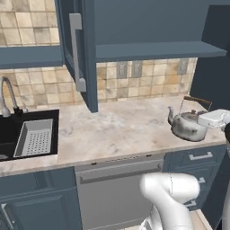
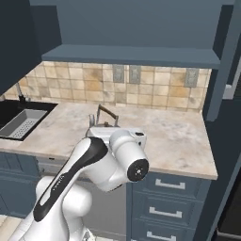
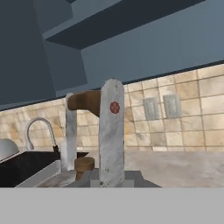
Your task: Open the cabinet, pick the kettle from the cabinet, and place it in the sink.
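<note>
Half of kettle (image 2: 107, 118) hidden behind white arm (image 2: 101, 162).

Soft, even light fills all three rendered pictures, with no glare and no harsh shadow. The white arm is the brightest surface, while the underside of the cabinet (image 1: 157, 27) and the sink (image 1: 9, 134) stay dim; the kettle (image 1: 188, 125) shows only dull mottled reflections and a faint shadow at its base. Edges look slightly soft and coarse, and in the hand view the kettle's handle, very close to the lens, appears large and smeared.
</note>
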